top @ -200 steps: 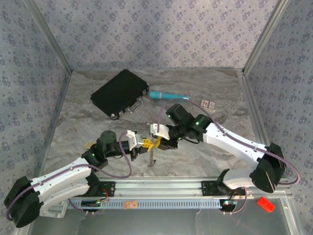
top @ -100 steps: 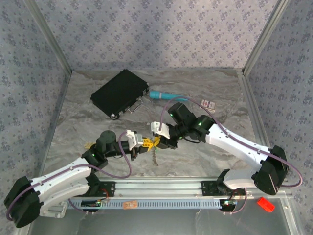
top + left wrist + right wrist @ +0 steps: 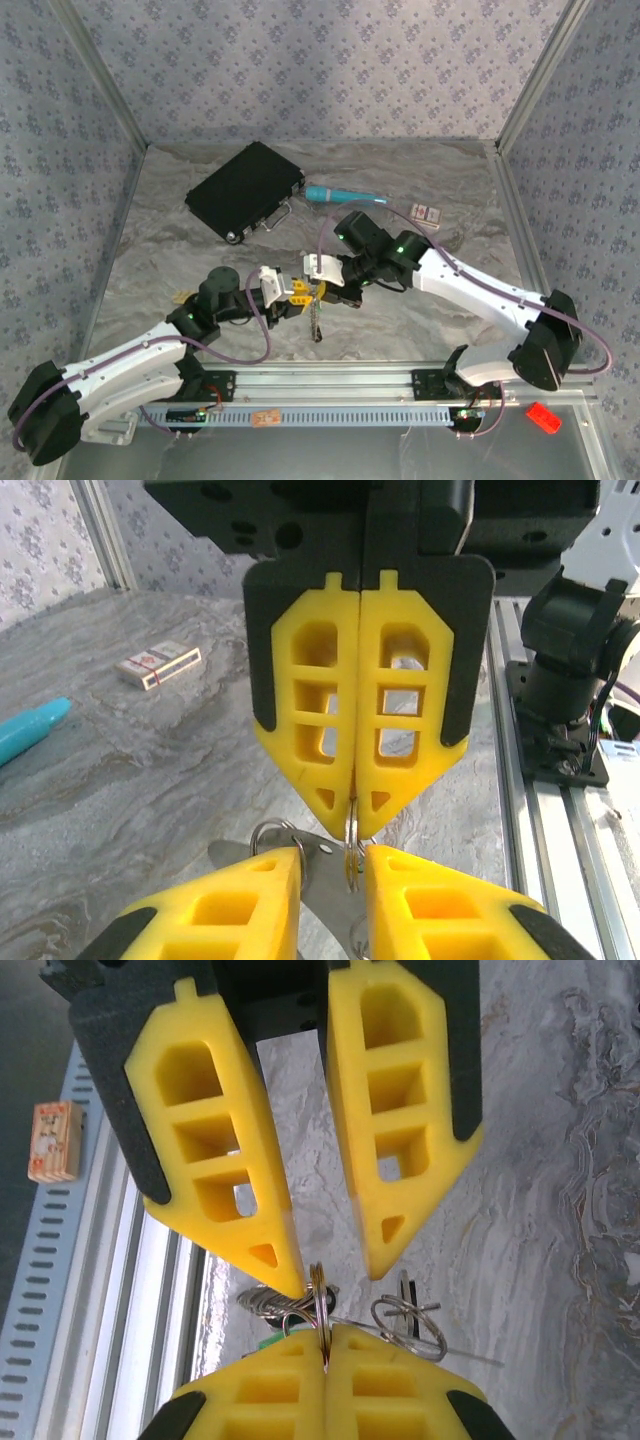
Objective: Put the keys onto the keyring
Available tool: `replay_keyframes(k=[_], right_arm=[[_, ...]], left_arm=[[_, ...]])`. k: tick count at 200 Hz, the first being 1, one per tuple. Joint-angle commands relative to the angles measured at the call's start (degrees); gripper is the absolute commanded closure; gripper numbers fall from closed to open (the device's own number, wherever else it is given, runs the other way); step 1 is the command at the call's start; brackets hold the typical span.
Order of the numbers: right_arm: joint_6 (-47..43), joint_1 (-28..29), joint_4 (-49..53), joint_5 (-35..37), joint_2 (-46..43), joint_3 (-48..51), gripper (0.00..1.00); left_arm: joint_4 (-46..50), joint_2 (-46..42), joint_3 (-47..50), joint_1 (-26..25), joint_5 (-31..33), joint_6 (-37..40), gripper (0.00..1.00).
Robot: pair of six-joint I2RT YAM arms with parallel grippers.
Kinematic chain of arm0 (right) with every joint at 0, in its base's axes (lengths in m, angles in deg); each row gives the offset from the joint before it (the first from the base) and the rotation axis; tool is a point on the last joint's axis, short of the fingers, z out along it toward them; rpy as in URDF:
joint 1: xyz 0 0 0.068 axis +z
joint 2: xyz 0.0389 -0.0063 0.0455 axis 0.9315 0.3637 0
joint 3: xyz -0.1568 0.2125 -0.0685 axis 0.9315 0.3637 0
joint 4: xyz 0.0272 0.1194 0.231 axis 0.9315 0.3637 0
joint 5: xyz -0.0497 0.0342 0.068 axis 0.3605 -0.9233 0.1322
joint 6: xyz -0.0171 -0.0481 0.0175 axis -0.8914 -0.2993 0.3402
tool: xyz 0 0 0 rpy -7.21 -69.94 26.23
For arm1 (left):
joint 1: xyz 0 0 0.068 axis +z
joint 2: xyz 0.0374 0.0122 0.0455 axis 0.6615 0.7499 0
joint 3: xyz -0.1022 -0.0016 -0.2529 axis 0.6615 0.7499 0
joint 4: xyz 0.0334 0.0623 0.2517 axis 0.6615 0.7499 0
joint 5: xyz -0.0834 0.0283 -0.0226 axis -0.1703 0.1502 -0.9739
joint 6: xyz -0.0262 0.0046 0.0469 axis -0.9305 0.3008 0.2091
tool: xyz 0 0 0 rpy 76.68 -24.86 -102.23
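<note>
The two grippers meet tip to tip above the middle of the table. My right gripper [image 3: 323,1345] [image 3: 322,291] is shut on the rim of the thin silvery keyring [image 3: 321,1305] [image 3: 350,852], which stands edge-on. My left gripper [image 3: 333,880] [image 3: 298,292] is open, one yellow finger on each side of the ring; one tip [image 3: 292,1278] is close against it. A bunch of smaller rings [image 3: 268,1303], a flat metal blade [image 3: 330,880] and a green-headed key [image 3: 262,1344] hang at the ring. A short chain [image 3: 317,325] dangles to the table.
A black case [image 3: 245,190] lies at the back left, with a teal pen [image 3: 340,196] beside it. A small card box [image 3: 427,212] lies at the back right. The aluminium rail [image 3: 330,380] runs along the near edge, with a red piece [image 3: 543,416] beyond it.
My right gripper has closed on the keyring. My left gripper, shut before, has opened a little. The chain has shifted slightly right.
</note>
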Motion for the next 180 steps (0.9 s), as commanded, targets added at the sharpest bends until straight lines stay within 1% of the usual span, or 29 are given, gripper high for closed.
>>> replay_keyframes(k=[1, 31, 53, 61, 71, 83, 88, 98, 110, 125, 145, 157, 166, 180], right_arm=[[-2.9, 1.5, 4.7, 3.7, 1.3, -4.8, 1.00], [-3.2, 3.1, 4.7, 4.7, 2.1, -6.3, 1.00], [-3.1, 3.6, 4.7, 4.9, 2.3, -6.2, 1.00], [-2.6, 3.4, 3.7, 4.5, 1.6, -5.4, 0.91], [-1.5, 2.6, 1.5, 3.6, 0.1, -3.7, 0.82], [0.3, 1.1, -2.0, 0.8, -2.1, -1.7, 0.78], [1.4, 0.3, -3.7, -0.9, -2.9, 1.0, 0.76], [3.5, -1.1, -6.6, -4.5, -4.2, 3.3, 0.75], [5.7, -2.6, -10.0, -8.9, -5.1, 5.0, 0.74], [7.8, -3.7, -12.7, -11.6, -5.7, 6.5, 0.75], [8.5, -4.0, -14.1, -12.1, -5.8, 7.8, 0.75], [8.5, -4.1, -14.3, -12.5, -5.6, 8.1, 0.77], [8.6, -4.3, -14.5, -12.5, -5.6, 8.3, 0.80], [8.4, -4.4, -14.5, -12.8, -5.5, 8.5, 0.89]], left_arm=[[1.3, 0.0, -2.6, -0.1, -0.7, 1.4, 0.81], [0.8, 0.4, -2.9, -0.1, -1.3, 1.5, 0.88], [0.3, 0.0, -2.7, -0.1, -1.6, 1.6, 0.97], [0.1, -0.2, -2.5, -0.1, -1.7, 1.5, 1.00], [-0.6, -0.5, -2.1, -0.1, -1.7, 1.3, 1.00], [-1.9, -0.8, -1.4, -0.1, -1.8, 0.5, 1.00], [-2.9, -0.8, -1.1, -0.1, -1.9, 0.2, 1.00], [-4.9, -0.8, -0.4, -0.1, -2.1, -0.8, 1.00], [-7.0, -0.6, 0.3, -0.1, -2.4, -2.0, 1.00], [-9.0, -0.5, 0.9, -0.1, -2.8, -2.9, 1.00], [-10.0, -0.4, 1.1, -0.1, -3.2, -3.6, 1.00], [-10.4, -0.2, 1.2, -0.1, -3.3, -3.9, 1.00], [-11.0, -0.2, 1.3, -0.1, -3.4, -4.2, 1.00], [-11.8, 0.0, 1.5, -0.1, -3.4, -4.6, 1.00]])
